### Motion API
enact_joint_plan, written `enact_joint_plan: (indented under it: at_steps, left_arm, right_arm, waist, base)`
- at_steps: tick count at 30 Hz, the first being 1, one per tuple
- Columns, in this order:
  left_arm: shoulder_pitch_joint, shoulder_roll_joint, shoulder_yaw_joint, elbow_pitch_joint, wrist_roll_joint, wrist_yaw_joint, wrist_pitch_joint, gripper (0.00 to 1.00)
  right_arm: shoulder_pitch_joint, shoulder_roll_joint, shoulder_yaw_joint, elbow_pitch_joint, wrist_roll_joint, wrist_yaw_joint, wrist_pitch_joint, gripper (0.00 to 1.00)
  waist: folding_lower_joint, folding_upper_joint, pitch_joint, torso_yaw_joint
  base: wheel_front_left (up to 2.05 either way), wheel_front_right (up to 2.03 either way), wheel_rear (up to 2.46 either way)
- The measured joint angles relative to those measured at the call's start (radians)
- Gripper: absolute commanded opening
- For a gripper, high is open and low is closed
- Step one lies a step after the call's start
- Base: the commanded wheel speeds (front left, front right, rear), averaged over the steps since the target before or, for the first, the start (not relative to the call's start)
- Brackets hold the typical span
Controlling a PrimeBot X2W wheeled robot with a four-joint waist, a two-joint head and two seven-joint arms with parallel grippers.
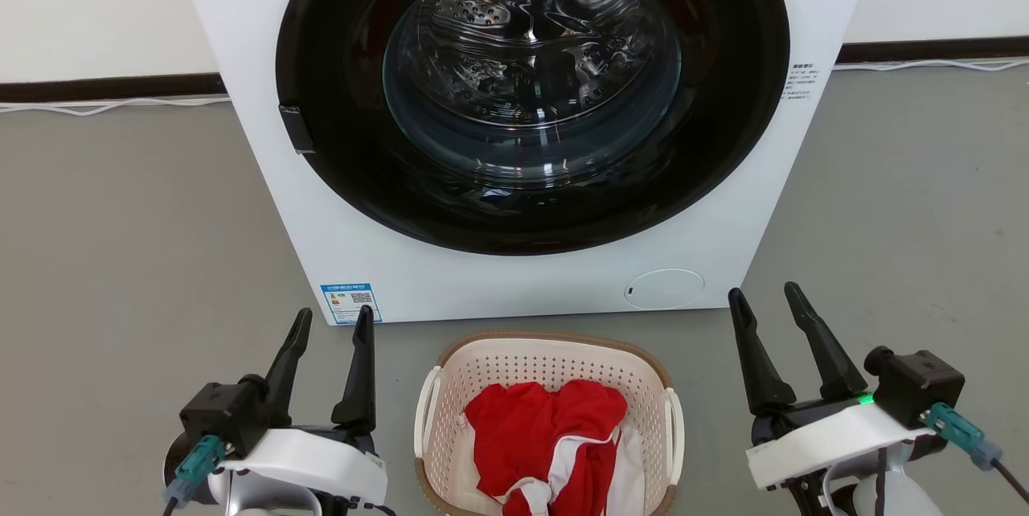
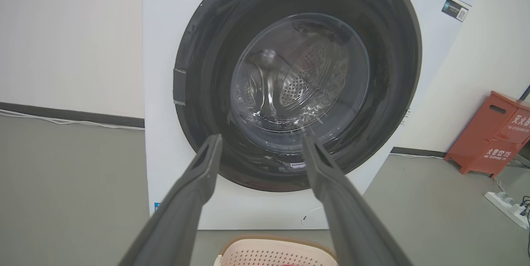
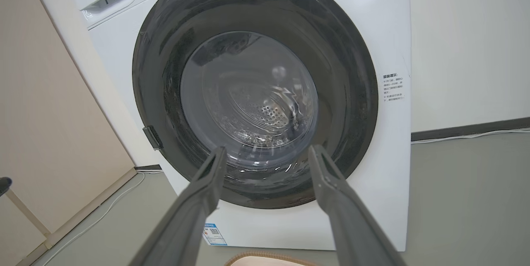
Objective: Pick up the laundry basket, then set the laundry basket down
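Note:
The laundry basket (image 1: 482, 379) stands on the grey floor right in front of the washing machine, cream with a brown rim and white side handles, and holds red and white clothes (image 1: 547, 427). Its far rim also peeks in at the bottom of the left wrist view as the laundry basket (image 2: 273, 251), and of the right wrist view as the laundry basket (image 3: 269, 257). My left gripper (image 1: 334, 319) hovers open to the basket's left, apart from it. To the basket's right my right gripper (image 1: 764, 295) is open too, with nothing between its fingers.
A white washing machine (image 1: 338, 243) with a shut dark round door stands close behind the basket. An orange-red box (image 2: 492, 133) and a power strip (image 2: 507, 208) sit on the floor off to one side. Cables run along the wall base. Grey floor lies open on both sides.

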Motion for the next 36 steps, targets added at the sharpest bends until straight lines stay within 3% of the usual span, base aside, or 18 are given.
enact_joint_plan:
  at_steps: [13, 36]
  left_arm:
    - [0.000, 0.002, -0.008, -0.019, 0.159, 0.009, -0.044, 1.00]
    - [0.000, 0.002, -0.007, -0.016, 0.152, 0.014, -0.048, 1.00]
  right_arm:
    - [-0.001, -0.004, 0.006, -0.004, -0.158, 0.000, -0.041, 1.00]
    - [-0.001, -0.002, -0.007, -0.004, -0.166, 0.000, -0.042, 1.00]
  waist:
    - [0.0000, 0.0000, 0.002, -0.006]
    - [0.0000, 0.0000, 0.028, -0.013]
  base:
    - [0.00, 0.00, 0.00]
    - [0.00, 0.00, 0.00]
